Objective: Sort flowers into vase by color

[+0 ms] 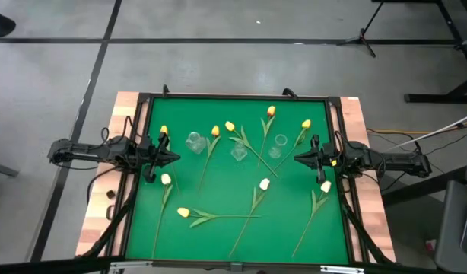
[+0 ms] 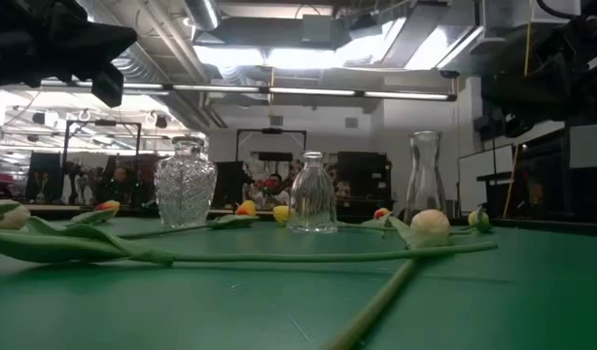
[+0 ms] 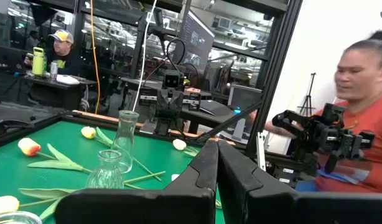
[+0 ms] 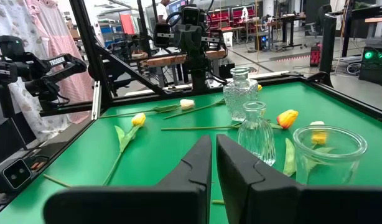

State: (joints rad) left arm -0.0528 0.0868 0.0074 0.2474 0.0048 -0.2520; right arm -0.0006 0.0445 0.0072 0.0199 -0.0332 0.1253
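Note:
Several artificial tulips lie flat on the green mat (image 1: pixel 218 194), scattered. White heads (image 1: pixel 166 180), (image 1: pixel 264 184), (image 1: pixel 325 186) and a yellow one (image 1: pixel 183 212) lie toward the near side. Yellow and orange heads (image 1: pixel 215 131), (image 1: pixel 271 111), (image 1: pixel 306 124) lie toward the far side. Three empty clear glass vases stand upright mid-table: a cut-glass one (image 1: pixel 195 141), a small bottle (image 1: pixel 239 151) and a wide-mouthed one (image 1: pixel 280 141). My left gripper (image 1: pixel 175 157) (image 3: pixel 216 163) hovers shut at the mat's left edge. My right gripper (image 1: pixel 296 158) (image 4: pixel 213 155) hovers shut at the right, and both point inward.
A black frame (image 1: pixel 233 97) borders the mat, with wooden table strips (image 1: pixel 104 198) outside it. The vases (image 2: pixel 186 185), (image 2: pixel 312 193), (image 2: pixel 426 177) stand in a row between the two grippers. A person (image 3: pixel 365 118) sits beyond the table's right side. Open mat lies near the front edge.

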